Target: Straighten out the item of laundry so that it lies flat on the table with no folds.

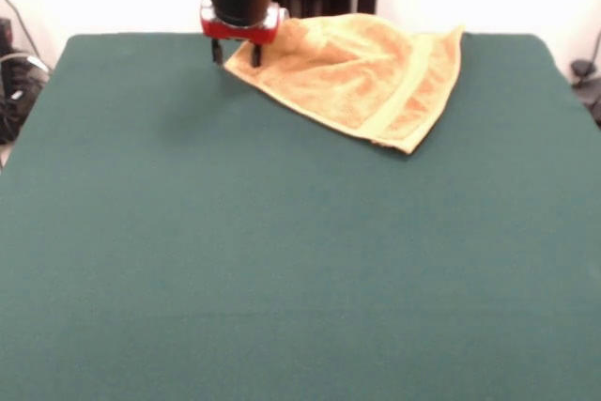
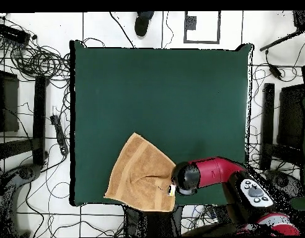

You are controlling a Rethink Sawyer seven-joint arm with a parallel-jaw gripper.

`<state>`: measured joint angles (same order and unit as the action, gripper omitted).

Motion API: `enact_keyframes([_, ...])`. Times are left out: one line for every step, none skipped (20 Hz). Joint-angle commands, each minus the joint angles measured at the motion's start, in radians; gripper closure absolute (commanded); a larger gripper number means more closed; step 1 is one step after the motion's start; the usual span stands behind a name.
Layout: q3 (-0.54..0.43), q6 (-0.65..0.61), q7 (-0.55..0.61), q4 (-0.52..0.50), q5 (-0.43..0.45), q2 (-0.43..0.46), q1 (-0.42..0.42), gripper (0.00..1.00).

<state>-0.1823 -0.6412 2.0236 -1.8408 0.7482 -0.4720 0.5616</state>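
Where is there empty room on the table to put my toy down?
Most of the dark green felt table is bare: everything from the orange-tan terry towel to the near edge, plus the far corner beside the red arm's tool. It is crowded only around the towel's corner under that tool.

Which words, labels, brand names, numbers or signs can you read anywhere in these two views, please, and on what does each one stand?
None can be read.
The towel shows woven bands but no legible text; a small white patch at its edge beside the gripper in the overhead view is too small to read.
The table bears no markings.
The arm has a grey button panel in the overhead view, with no characters that can be made out.
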Motion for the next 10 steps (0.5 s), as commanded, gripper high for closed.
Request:
enact_keyframes([-0.021,0.101,0.145,0.061,-0.056,0.124,-0.059,0.00])
enact_keyframes([-0.019,0.103,0.143,0.061,-0.055,0.122,-0.058,0.00])
enact_keyframes([-0.020,0.095,0.137,0.063,-0.060,0.122,-0.057,0.00])
enact_keyframes([-0.018,0.091,0.135,0.063,-0.061,0.120,-0.058,0.00])
enact_keyframes([-0.017,0.095,0.133,0.068,-0.059,0.122,-0.061,0.00])
enact_keyframes([-0.013,0.098,0.128,0.072,-0.050,0.121,-0.066,0.00])
enact_keyframes([-0.008,0.104,0.131,0.074,-0.046,0.121,-0.072,0.00])
enact_keyframes([-0.003,0.109,0.134,0.077,-0.043,0.121,-0.077,0.00])
enact_keyframes([0.003,0.115,0.136,0.079,-0.039,0.120,-0.083,1.00])
enact_keyframes([0.004,0.101,0.130,0.082,-0.042,0.121,-0.084,1.00])
